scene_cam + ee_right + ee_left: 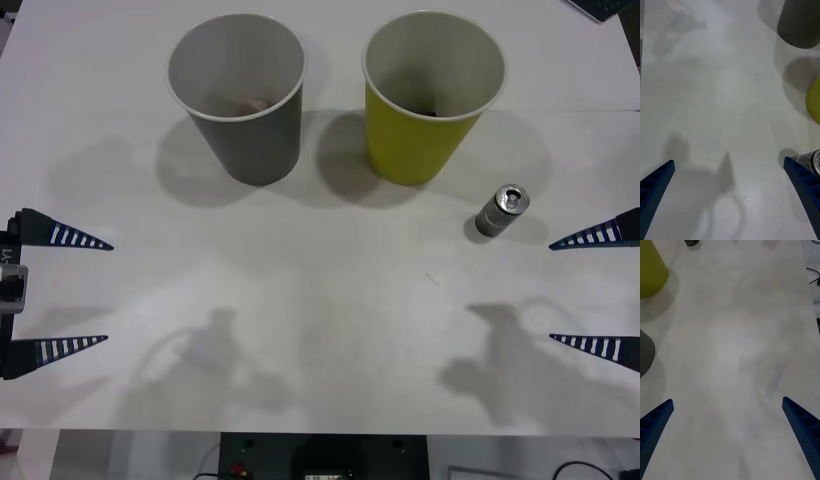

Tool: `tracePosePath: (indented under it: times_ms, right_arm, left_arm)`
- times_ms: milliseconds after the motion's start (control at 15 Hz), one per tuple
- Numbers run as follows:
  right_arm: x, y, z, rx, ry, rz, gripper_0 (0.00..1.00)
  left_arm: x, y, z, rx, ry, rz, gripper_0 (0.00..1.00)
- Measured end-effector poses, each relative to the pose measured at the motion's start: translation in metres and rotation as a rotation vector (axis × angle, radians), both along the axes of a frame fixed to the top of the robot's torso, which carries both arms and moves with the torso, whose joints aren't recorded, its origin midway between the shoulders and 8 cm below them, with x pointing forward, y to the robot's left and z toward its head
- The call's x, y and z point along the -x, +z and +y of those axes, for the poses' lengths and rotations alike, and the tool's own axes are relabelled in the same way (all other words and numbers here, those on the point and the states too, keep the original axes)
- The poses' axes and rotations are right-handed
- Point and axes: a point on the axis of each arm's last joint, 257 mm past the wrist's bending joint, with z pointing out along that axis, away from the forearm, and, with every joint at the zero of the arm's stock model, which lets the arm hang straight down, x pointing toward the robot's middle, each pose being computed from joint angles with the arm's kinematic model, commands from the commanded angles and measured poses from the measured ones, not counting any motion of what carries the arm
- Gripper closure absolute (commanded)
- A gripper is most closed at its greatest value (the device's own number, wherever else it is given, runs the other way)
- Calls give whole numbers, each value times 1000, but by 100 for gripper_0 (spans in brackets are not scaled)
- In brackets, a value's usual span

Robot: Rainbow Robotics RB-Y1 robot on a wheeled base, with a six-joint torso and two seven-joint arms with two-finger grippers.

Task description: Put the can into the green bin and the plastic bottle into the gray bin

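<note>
Can [501,209] stands upright nr table's [320,340] right edge, just in front of green bin [430,95], w/ right gripper [597,289] spread wide & empty beside it, left gripper [63,291] likewise at left edge: off-centre close could tip can & roll it away.

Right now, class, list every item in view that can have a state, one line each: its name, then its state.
can: upright on the table, outside both bins
green bin: upright, open-topped
gray bin: upright, something pale inside
left gripper: open, holding nothing
right gripper: open, beside the can
</note>
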Motion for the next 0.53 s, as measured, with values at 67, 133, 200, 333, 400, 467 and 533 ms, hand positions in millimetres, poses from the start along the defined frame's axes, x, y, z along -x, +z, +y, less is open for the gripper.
tracePosePath:
  times_ms: [67, 133, 200, 333, 400, 467, 533]
  right_arm:
    - [0, 0, 0, 0, 0, 0, 0]
    - [0, 0, 0, 0, 0, 0, 0]
    - [2, -4, 1, -8, -3, 9, 0]
    - [4, -9, 2, -25, -11, 24, 0]
    - [3, -7, 3, -32, -14, 20, 0]
    - [0, -5, 3, -36, -19, 11, 0]
    - [-3, -2, 4, -40, -26, -2, 0]
  left_arm:
    - [0, 0, 0, 0, 0, 0, 0]
    - [0, 0, 0, 0, 0, 0, 0]
    - [0, 0, 0, 0, 0, 0, 0]
    - [0, 0, 0, 0, 0, 0, 0]
    - [0, 0, 0, 0, 0, 0, 0]
    - [0, 0, 0, 0, 0, 0, 0]
    - [0, 0, 0, 0, 0, 0, 0]
